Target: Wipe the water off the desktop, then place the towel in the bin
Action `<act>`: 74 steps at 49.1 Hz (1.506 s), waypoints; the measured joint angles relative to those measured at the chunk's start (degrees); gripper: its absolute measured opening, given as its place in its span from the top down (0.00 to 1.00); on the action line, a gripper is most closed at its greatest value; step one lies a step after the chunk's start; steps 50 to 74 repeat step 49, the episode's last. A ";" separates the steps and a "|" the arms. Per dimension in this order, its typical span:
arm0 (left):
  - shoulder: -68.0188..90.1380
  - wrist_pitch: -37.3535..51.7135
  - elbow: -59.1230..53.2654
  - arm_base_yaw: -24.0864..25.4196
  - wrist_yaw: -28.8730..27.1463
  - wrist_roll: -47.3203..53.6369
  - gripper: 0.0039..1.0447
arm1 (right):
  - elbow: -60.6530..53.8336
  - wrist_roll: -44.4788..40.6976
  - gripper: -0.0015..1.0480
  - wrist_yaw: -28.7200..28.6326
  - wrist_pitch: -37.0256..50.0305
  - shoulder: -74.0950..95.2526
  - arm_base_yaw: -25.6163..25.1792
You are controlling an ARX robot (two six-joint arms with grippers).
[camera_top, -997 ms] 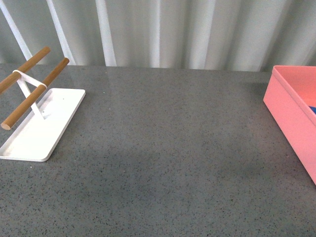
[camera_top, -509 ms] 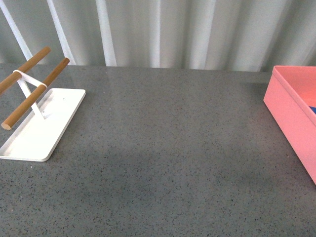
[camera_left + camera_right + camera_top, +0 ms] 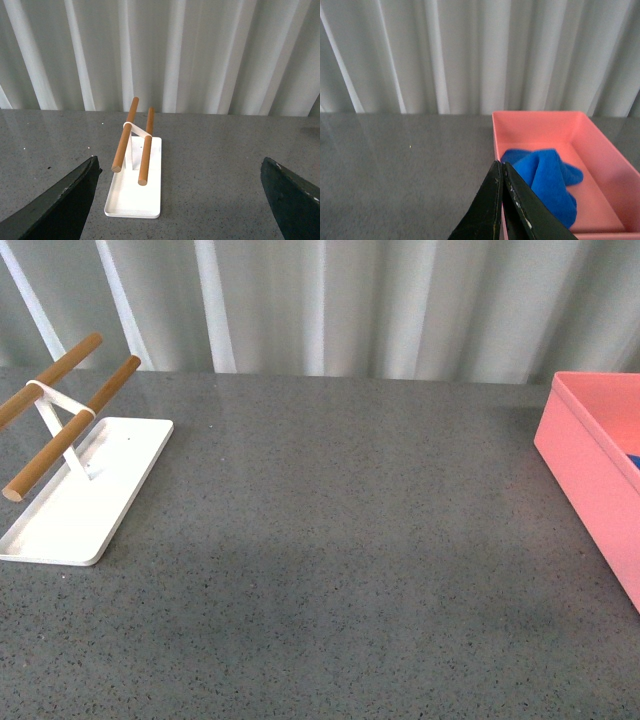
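Observation:
The bright blue towel lies crumpled inside the salmon-pink bin; in the front view only the bin shows at the right edge, with a sliver of blue inside. The dark grey speckled desktop stretches across the front view with no water visible on it. My right gripper is shut with nothing held, its black tips pressed together on the near side of the bin. My left gripper is open, its black fingers spread wide above the desktop. Neither arm shows in the front view.
A flat white tray with two wooden rods on a white stand sits at the left of the desktop; the left wrist view shows this tray ahead. A pale corrugated wall backs the desktop.

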 joint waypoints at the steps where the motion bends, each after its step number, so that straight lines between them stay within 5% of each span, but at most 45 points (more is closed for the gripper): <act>1: 0.00 0.00 0.00 0.00 0.00 -0.02 0.06 | -0.02 0.02 0.97 -0.02 -1.73 -1.36 0.00; 14: 0.00 -0.04 0.00 0.00 0.00 -0.02 0.06 | 0.00 -0.02 0.95 0.09 -2.99 -4.39 0.00; 30: 0.00 -0.04 0.00 0.00 0.00 0.00 0.06 | 0.00 0.02 0.27 0.09 -2.99 -4.39 0.00; 37: 0.00 -0.04 0.00 0.00 0.00 0.00 0.06 | 0.00 0.09 0.05 0.09 -2.99 -4.39 0.00; 74: 0.00 -0.04 -0.02 0.00 0.00 -0.02 0.06 | -0.02 0.24 0.07 0.09 -2.99 -4.39 0.00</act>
